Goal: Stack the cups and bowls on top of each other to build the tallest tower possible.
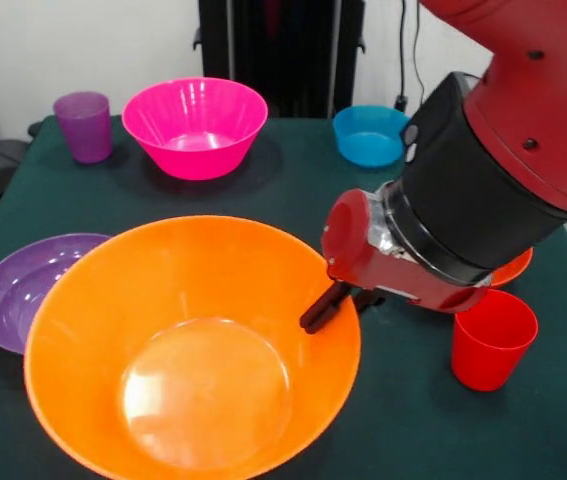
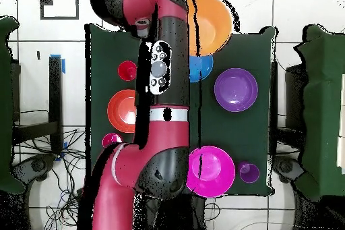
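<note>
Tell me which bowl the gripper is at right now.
The big orange bowl, nearest the camera: the gripper reaches its rim on the red cup's side. The pink, purple and blue bowls sit apart from it.

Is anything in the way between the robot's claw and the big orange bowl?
No, nothing visible is. The claw is already right at the rim of the big orange bowl, with one dark finger reaching over the edge. The red cup stands off to the side.

front view: low, across the table (image 1: 263,190), facing the robot, close behind the orange bowl (image 1: 193,345). overhead view: high, straight down, base at bottom. shared: tabletop, orange bowl, pink bowl (image 1: 195,125), arm (image 2: 162,106).
</note>
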`<state>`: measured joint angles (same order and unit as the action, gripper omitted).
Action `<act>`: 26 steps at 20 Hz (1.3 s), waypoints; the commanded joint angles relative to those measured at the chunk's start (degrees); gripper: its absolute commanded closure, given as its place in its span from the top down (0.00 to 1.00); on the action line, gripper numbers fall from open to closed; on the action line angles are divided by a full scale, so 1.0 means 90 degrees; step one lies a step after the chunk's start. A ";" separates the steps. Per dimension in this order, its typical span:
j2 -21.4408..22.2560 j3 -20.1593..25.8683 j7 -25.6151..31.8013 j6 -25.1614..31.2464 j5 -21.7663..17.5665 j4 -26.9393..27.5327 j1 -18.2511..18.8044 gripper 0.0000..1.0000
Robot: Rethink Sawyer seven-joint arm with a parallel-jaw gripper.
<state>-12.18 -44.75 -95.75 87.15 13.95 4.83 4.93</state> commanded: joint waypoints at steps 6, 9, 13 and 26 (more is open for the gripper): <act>0.0092 0.0343 0.0730 -0.0874 -0.0364 -0.1204 -0.0631 0.00; 0.0566 0.0736 0.0465 -0.1318 -0.0606 -0.2180 -0.0962 0.00; 0.1229 0.1146 0.0751 -0.1975 -0.0689 -0.3473 -0.1273 0.00; 0.2059 0.2158 0.1290 -0.4200 -0.0631 -0.4858 -0.1081 0.00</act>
<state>1.35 -35.52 -95.75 57.33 12.18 -28.55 -6.94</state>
